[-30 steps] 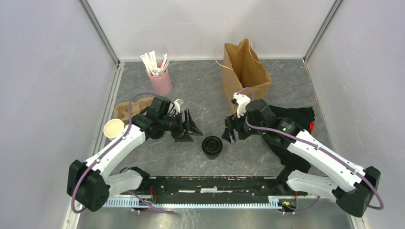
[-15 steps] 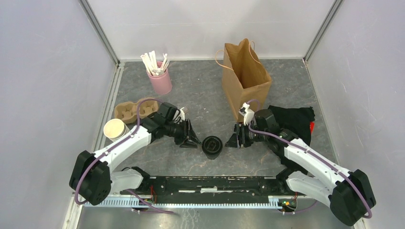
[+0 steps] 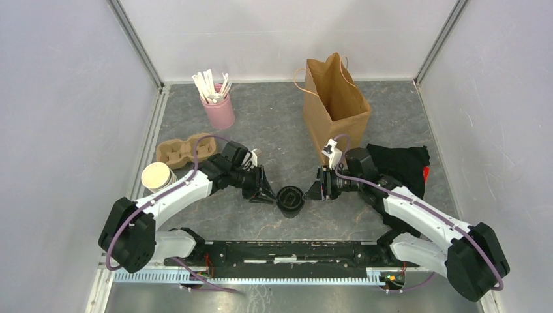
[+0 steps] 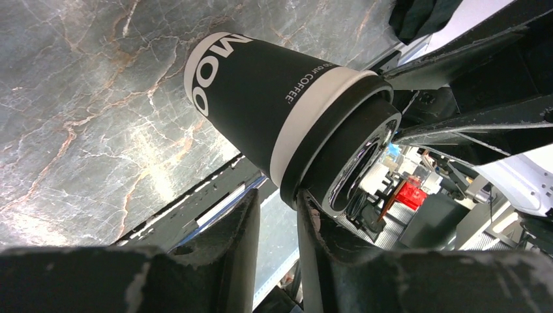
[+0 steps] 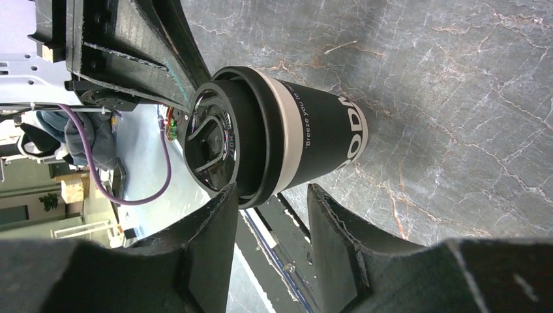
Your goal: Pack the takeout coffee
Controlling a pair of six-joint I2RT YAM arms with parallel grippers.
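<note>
Arms low and inward, left claw (image 3: 267,192) and right claw (image 3: 313,190) flanking coffee cup (image 3: 289,199)

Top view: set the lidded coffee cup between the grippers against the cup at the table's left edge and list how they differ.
The lidded coffee cup wears a black lid; the open cup has none and shows its cream inside. The lidded coffee cup has the left gripper and right gripper on either side; the open cup stands apart from both, near the cardboard cup carrier. Both stand upright.
</note>
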